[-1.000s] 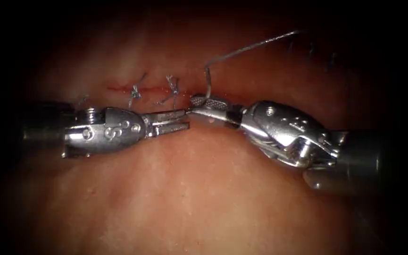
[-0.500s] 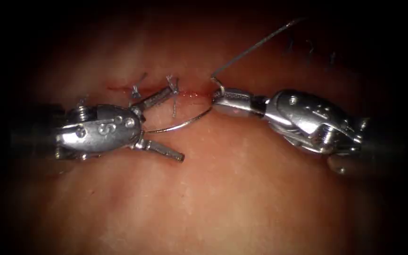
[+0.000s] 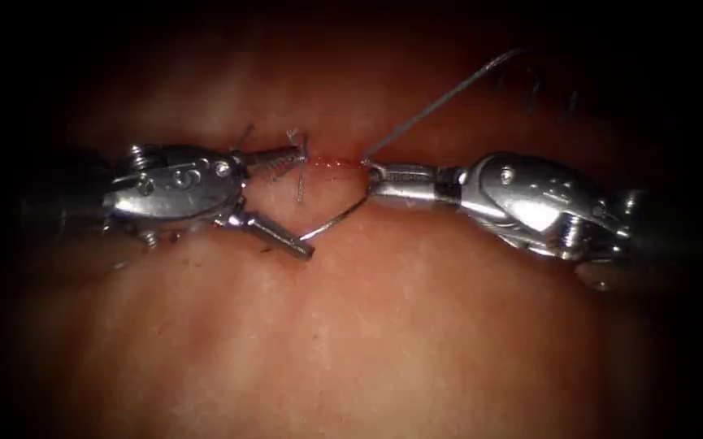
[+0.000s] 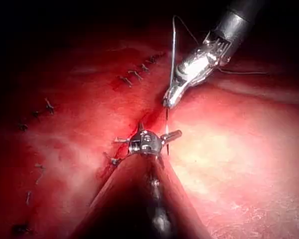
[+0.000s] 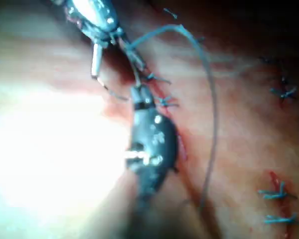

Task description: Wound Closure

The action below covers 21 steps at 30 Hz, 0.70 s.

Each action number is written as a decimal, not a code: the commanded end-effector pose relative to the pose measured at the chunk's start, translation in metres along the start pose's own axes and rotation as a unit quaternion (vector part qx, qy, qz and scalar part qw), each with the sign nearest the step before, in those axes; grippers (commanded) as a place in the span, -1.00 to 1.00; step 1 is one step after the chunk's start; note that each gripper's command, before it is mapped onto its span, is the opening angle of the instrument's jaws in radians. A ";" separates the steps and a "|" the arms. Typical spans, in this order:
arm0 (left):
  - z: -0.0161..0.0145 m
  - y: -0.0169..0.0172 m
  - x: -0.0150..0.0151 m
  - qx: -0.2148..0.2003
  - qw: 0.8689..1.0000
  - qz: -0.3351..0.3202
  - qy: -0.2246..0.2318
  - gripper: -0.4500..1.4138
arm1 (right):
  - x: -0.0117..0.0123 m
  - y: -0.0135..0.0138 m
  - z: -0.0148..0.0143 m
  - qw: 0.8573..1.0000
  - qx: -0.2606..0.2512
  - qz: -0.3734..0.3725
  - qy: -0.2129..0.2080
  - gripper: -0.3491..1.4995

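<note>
Silver wristed tools, dark shafts.

Pork-belly tissue: reddish-brown with paler pink-tan patches and fine pale speckling; darkens to near black toward the edges.

Cut in the tissue: thin bright red line, red fluid along it.

Left arm's bright silver steel tool: polished metal with white glints, 3 small round marks on its body; jaw faces finely cross-hatched.

Right arm's bright silver steel tool: same polished silver, darker grey at the joints.

Thin curved steel needle: pale silver-grey.

Fine grey thread: light grey, running toward 1 o'clock.

Short cut ends of thread: grey-blue.
</note>
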 end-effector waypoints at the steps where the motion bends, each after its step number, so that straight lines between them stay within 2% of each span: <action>1: 0.0008 -0.0007 0.0000 -0.024 1.000 -0.011 -0.004 0.48 | -0.0002 0.0001 0.0009 0.999 0.017 -0.028 -0.006 -1.00; 7: 0.0012 -0.0008 -0.0005 -0.088 0.996 -0.018 -0.029 0.28 | 0.0001 -0.0005 0.0014 0.995 0.042 -0.092 0.001 -1.00; 11: 0.0022 -0.0012 -0.0011 -0.117 0.992 -0.030 -0.036 0.25 | 0.0008 -0.0008 0.0017 0.992 0.046 -0.120 0.003 -1.00; 19: 0.0041 -0.0013 -0.0020 -0.146 0.988 -0.026 -0.049 0.25 | 0.0018 -0.0011 0.0019 0.989 0.047 -0.138 0.007 -1.00; 21: 0.0042 -0.0014 -0.0021 -0.150 0.987 -0.022 -0.052 0.17 | 0.0020 -0.0012 0.0019 0.988 0.048 -0.144 0.009 -1.00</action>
